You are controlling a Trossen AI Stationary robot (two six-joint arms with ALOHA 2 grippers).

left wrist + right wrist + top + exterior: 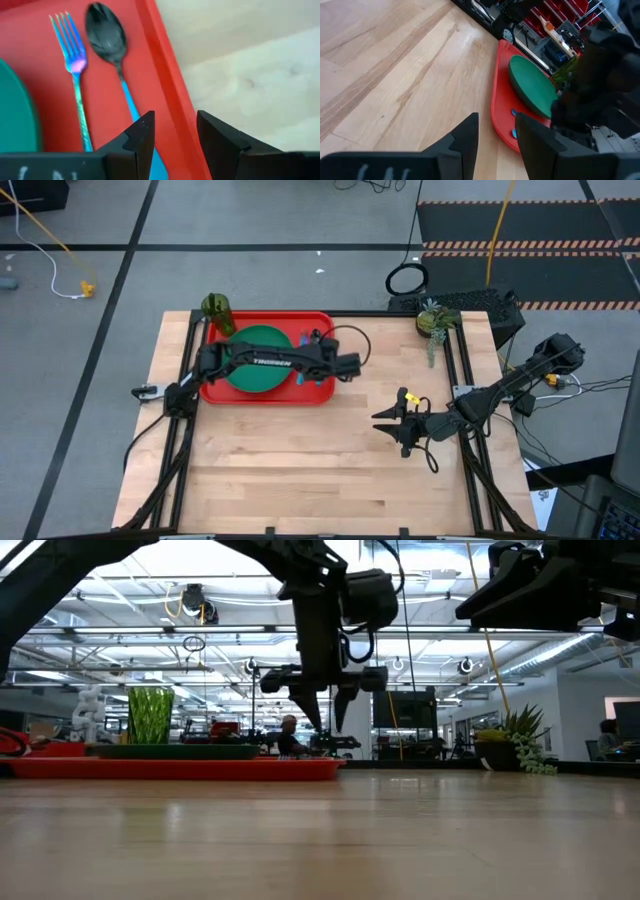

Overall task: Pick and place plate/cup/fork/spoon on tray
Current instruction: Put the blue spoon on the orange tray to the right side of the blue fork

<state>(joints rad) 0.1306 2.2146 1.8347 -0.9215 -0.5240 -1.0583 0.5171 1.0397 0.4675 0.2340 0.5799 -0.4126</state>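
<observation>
The red tray (315,395) lies at the table's far left. On it rest the dark green plate (255,362), the fork (75,65) and the spoon (107,35), side by side near the tray's right rim (167,85). The olive-green cup (217,310) stands at the tray's far left corner and also shows in the low view (150,715). My left gripper (175,137) is open and empty, pointing down above the tray's right rim and the spoon's blue handle (131,102). It also shows in the low view (325,705). My right gripper (390,430) is open and empty above the table's middle right.
A small potted plant (435,320) stands at the far right of the table. Bare wood (300,470) spreads over the near half of the table. People show in the room beyond in the low view (288,735).
</observation>
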